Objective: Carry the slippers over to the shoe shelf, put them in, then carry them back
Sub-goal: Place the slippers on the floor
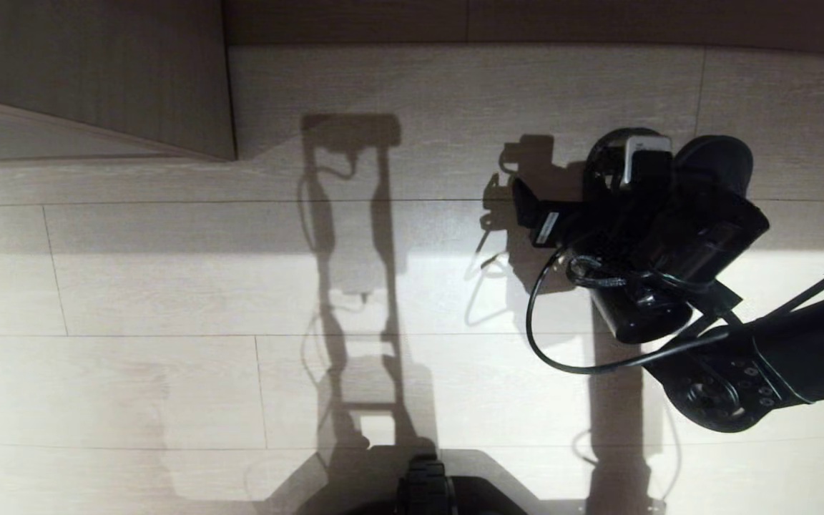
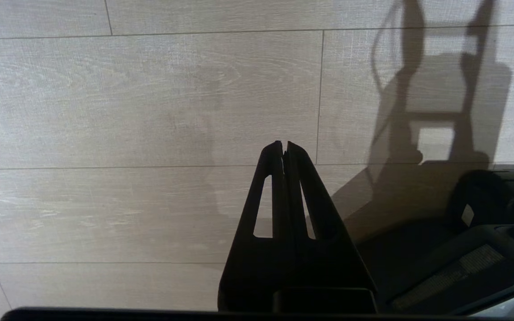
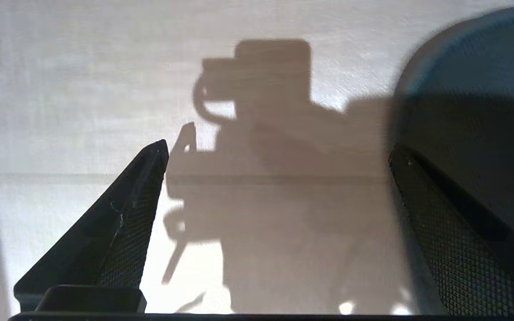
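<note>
One dark slipper (image 3: 475,89) with a blue-grey rim lies on the pale floor, just outside one finger of my right gripper (image 3: 278,149). That gripper hangs low over the floor, open, with only bare floor and its own shadow between the fingers. In the head view the slipper (image 1: 719,161) shows as a dark rounded shape behind my right arm (image 1: 798,343), which covers most of it. I see a second slipper beside it. The shoe shelf is out of view. My left gripper (image 2: 282,145) is parked over the floor, shut and empty.
A pale wood-grain panel (image 1: 97,71) stands at the far left, with a darker skirting strip (image 1: 526,21) along the far edge. The robot's base (image 1: 426,493) shows at the near edge. A black cable (image 1: 548,350) loops from the right wrist.
</note>
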